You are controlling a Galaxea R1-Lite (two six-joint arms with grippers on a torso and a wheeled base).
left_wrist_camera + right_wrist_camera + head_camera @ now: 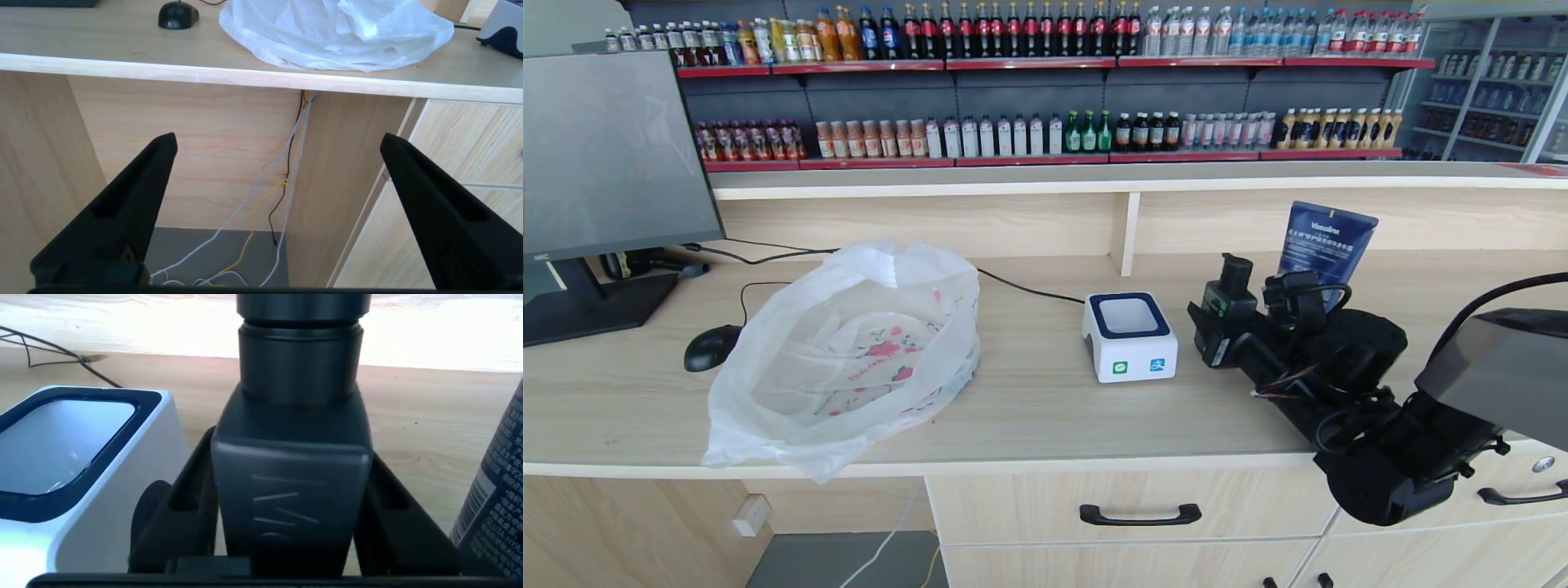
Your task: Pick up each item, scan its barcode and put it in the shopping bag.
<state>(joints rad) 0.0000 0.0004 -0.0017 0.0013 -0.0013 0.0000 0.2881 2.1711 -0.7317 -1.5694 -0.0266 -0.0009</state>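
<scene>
My right gripper is closing on a black bottle with a round cap, just right of the white scanner with its blue-rimmed window. In the right wrist view the black bottle sits between the fingers, with the scanner close beside it. The translucent shopping bag lies open on the counter left of the scanner. A blue printed pack stands behind the right arm. My left gripper hangs open below the counter edge, under the shopping bag.
A monitor and a black mouse occupy the counter's left end, with cables running to the scanner. A raised wooden ledge backs the counter. Drawers lie below, and loose cables hang in the recess.
</scene>
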